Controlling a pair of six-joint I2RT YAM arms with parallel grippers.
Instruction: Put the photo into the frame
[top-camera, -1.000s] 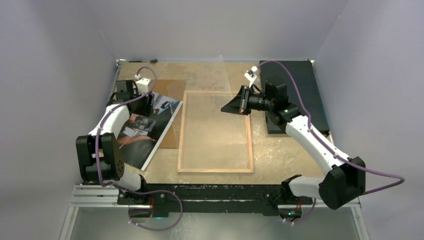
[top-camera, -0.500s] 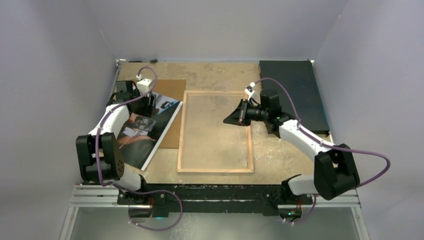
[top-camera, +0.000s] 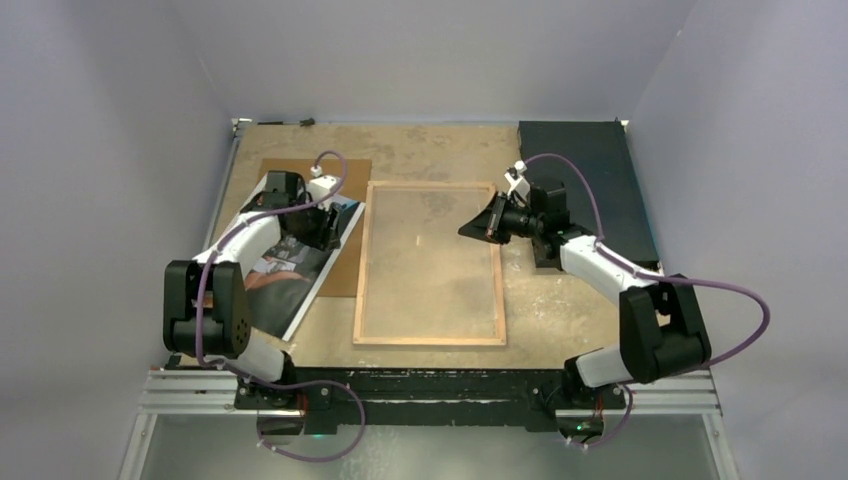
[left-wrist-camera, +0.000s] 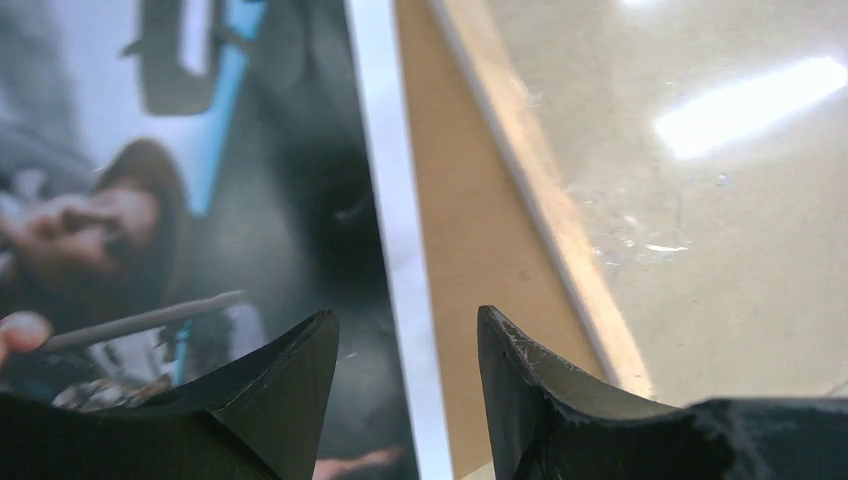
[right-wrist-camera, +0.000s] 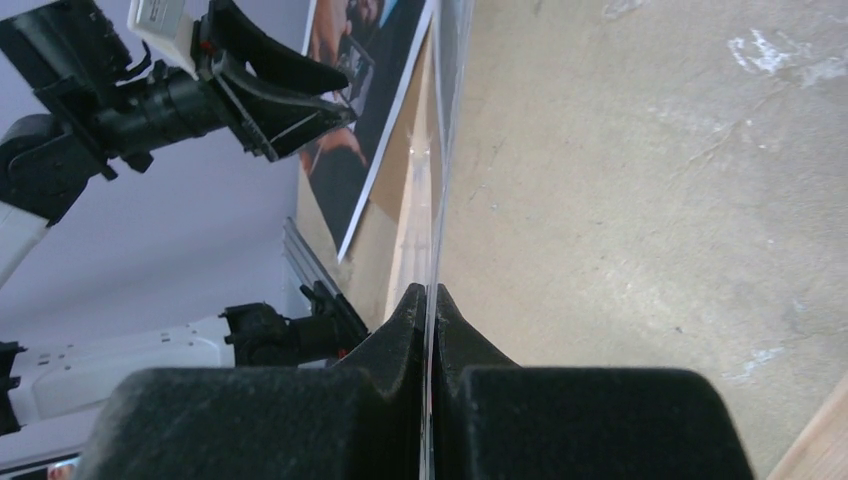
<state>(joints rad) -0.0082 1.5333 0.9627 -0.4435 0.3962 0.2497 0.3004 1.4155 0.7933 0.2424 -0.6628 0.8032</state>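
2 arms, 2 jobs. Left gripper (left-wrist-camera: 405, 390) sits low over the large glossy dark photo print (top-camera: 288, 278) near the worktop's left edge. Its jaws are about half open and hold nothing. They straddle the print's white right border, probably lining up a pinch. Print lies flat, partly on the plain brown backing board (top-camera: 355, 180), just beside the thin light-wood rectangular frame (top-camera: 430, 340) mid-worktop — not in it yet. Right gripper (right-wrist-camera: 430, 300) is clamped tight on the thin clear pane (right-wrist-camera: 445, 100) near the frame's right rail — likely steadying the glazing.
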